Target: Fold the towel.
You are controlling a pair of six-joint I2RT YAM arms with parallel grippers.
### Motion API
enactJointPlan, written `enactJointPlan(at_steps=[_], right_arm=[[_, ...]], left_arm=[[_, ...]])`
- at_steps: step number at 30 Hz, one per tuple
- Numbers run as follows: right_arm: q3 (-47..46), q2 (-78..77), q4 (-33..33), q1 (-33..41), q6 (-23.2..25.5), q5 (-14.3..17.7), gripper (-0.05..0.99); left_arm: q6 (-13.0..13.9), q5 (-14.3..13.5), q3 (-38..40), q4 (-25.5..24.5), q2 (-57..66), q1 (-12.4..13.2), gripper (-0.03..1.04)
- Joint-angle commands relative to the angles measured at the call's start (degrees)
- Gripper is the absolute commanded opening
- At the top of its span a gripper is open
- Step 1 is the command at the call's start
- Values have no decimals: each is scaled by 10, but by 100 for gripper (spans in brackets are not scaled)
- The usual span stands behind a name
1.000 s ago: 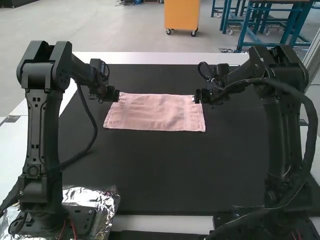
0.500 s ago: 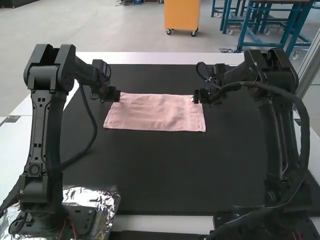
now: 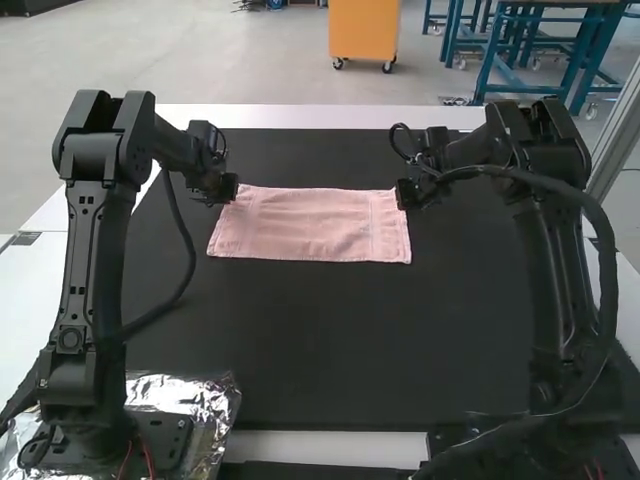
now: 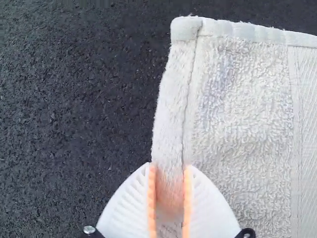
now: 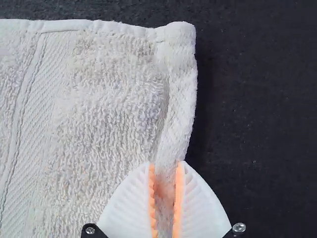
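Note:
In the high view the pink towel [image 3: 310, 225] lies spread flat as a wide rectangle, its long sides running left to right. My left gripper [image 3: 233, 190] is at its far left corner, my right gripper [image 3: 402, 196] at its far right corner. In the left wrist view my left gripper [image 4: 170, 171] stands narrowly open, a side edge of the towel [image 4: 237, 109] between its pads. Similarly, my right gripper [image 5: 166, 168] has a small gap around the opposite side edge of the towel [image 5: 109, 104] in the right wrist view.
A black mat [image 3: 320, 340] covers most of the white table [image 3: 320, 116]. Crumpled foil [image 3: 190, 392] lies around the left arm's base. Dark cables hang beside both arms.
The right gripper has almost closed at the towel's far right corner. The left gripper has drawn a little to the right. The towel lies as before.

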Motion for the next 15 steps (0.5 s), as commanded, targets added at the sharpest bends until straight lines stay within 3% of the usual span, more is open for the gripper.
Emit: enactJointPlan(at_steps=[1, 8, 15], right_arm=[[1, 23, -11, 3, -16, -35, -2], [12, 3, -32, -12, -9, -37, -2], [25, -50, -45, -30, 2, -52, -2]], left_arm=[[3, 11, 3, 1, 22, 12, 2], [2, 44, 11, 17, 4, 11, 2], [1, 71, 25, -3, -35, 15, 2]])
